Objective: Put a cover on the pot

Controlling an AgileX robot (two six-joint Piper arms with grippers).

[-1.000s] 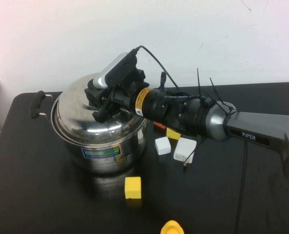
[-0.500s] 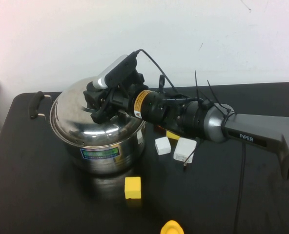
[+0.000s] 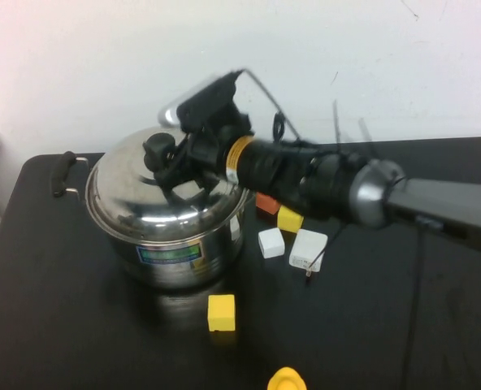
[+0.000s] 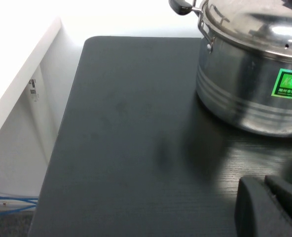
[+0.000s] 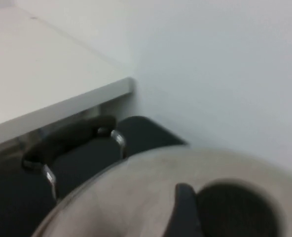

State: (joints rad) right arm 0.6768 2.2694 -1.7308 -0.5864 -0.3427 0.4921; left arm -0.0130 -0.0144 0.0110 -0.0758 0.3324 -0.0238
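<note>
The shiny steel pot (image 3: 171, 256) with a blue-green label stands at the table's left, and the domed steel lid (image 3: 135, 199) sits on it. My right gripper (image 3: 169, 162) is at the lid's black knob (image 3: 156, 149), open, with the fingers beside the knob. In the right wrist view one finger (image 5: 183, 212) lies against the knob (image 5: 235, 210) above the lid (image 5: 136, 197); the pot's black handle (image 5: 67, 138) shows behind. My left gripper (image 4: 272, 207) is shut and empty, low over the table near the pot (image 4: 244, 94). It is out of the high view.
Small blocks lie right of the pot: an orange-red one (image 3: 266, 203), a yellow one (image 3: 289, 218), two white ones (image 3: 270, 242) (image 3: 308, 249). A yellow block (image 3: 221, 313) sits in front of the pot. A yellow object (image 3: 287, 379) lies at the front edge.
My right gripper has risen a little and opened wider, still at the lid's knob. The lid stays on the pot.
</note>
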